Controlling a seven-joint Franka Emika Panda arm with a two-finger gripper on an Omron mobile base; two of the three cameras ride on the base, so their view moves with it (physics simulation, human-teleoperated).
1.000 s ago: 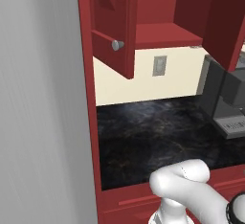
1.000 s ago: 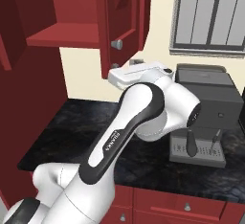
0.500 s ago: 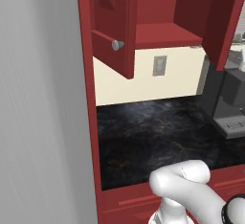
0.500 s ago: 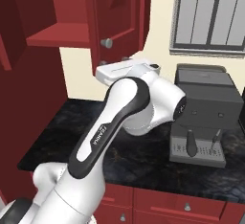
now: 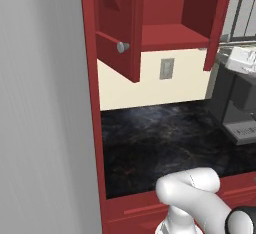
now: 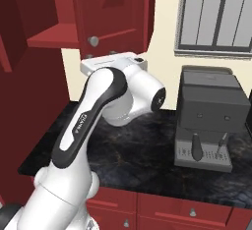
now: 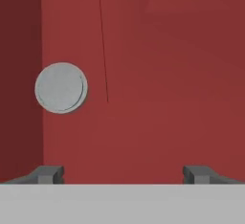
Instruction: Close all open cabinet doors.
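Black marbled surface [image 5: 165, 138] lies below an open cabinet door [image 5: 117, 23]. Hand [image 7: 124, 173] faces it, fingers spread apart, grey knob [image 7: 61, 87] close ahead.

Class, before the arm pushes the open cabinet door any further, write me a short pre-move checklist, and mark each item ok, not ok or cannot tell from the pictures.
1. Gripper open, holding nothing: ok; the fingertips stand wide apart.
2. Gripper faces the cabinet door: ok; its red panel lies straight ahead in the hand view.
3. Fingertips touching the door: cannot tell.
4. Knob off the push line: ok; it sits to one side, above one fingertip.
5. Door shut: not ok; it stands out from the cabinet.
6. Coffee machine clear of the door: ok; it stands on the counter, apart.
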